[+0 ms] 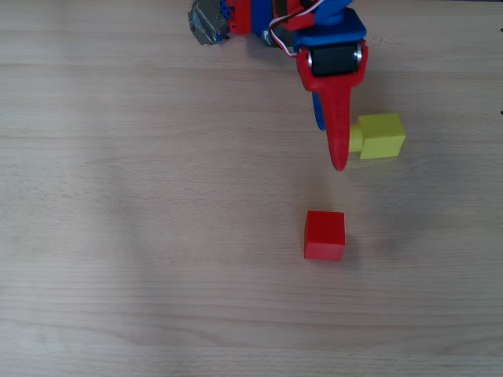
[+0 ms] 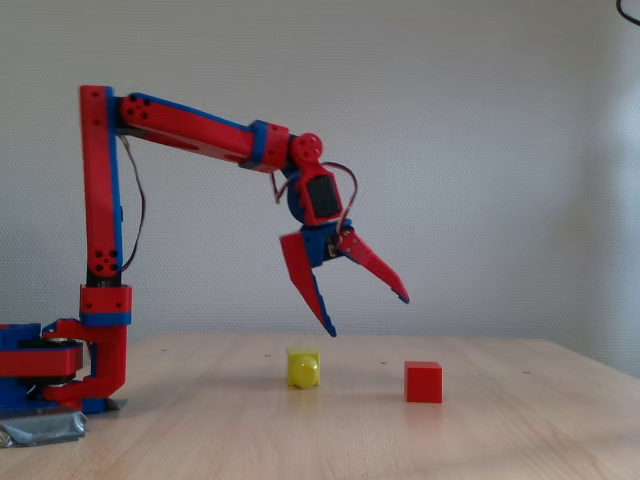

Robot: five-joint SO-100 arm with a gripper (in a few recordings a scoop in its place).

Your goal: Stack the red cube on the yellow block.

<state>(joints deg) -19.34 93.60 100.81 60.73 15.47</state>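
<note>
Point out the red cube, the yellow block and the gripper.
red cube [image 1: 324,234], overhead view, top face.
yellow block [image 1: 383,135], overhead view, top of the square part.
gripper [image 2: 368,313], fixed view, midway between the open fingertips.

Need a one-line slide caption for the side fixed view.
End effector open in the air above the table, with yellow block and red cube apart below it.

Bare lab-like tabletop [image 1: 118,236], plain white wall [image 2: 480,120]
</note>
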